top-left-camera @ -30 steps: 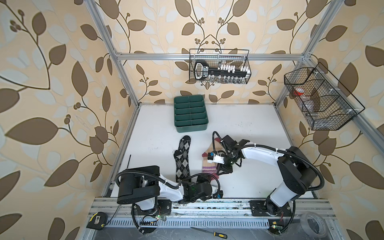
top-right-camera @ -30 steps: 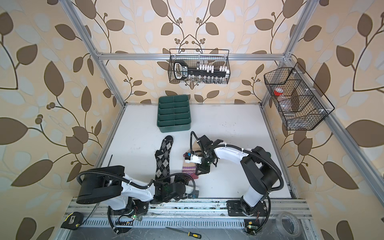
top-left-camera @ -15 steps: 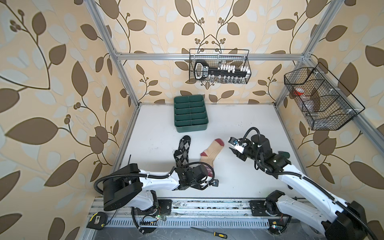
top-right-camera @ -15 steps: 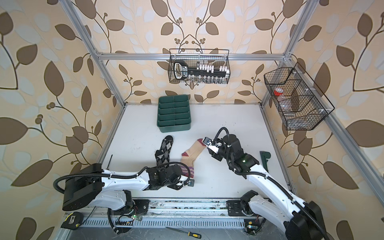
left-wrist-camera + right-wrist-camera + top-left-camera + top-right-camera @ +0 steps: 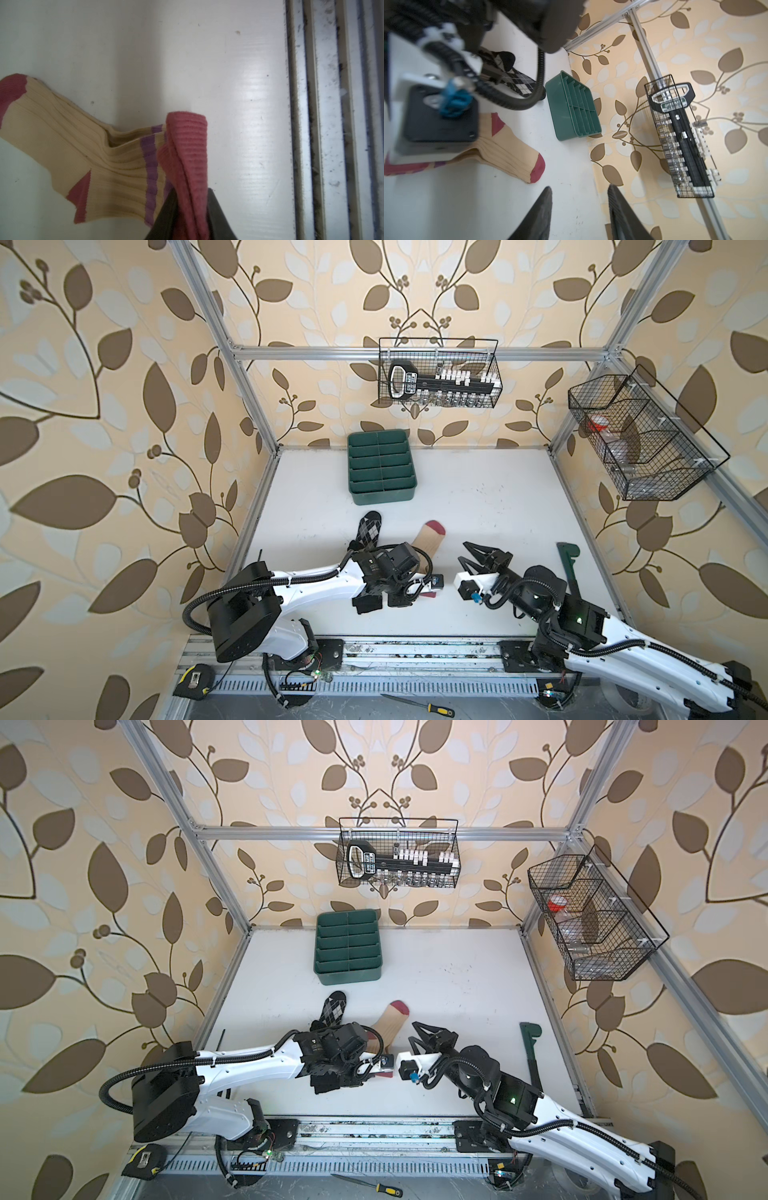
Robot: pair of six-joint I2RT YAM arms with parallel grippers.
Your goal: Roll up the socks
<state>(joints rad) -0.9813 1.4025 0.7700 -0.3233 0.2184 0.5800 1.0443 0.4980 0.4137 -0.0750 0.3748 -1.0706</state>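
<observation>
Left wrist view: your left jaws pinch the beige sock (image 5: pixel 83 149) by its folded maroon cuff (image 5: pixel 187 141), near the surface's (image 5: pixel 228 83) front edge. Roll tightly toward the toe (image 5: pixel 10 89), pressing flat with your right jaws, wide and empty. Argyle sock (image 5: pixel 368 531) lies beside. Far-edge green tray (image 5: pixel 382 497) seems empty.

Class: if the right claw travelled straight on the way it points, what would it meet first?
Probably the green tray: in the wrist view it lies ahead of the open right claw, with the beige sock just beside that line. Depth is unclear.
</observation>
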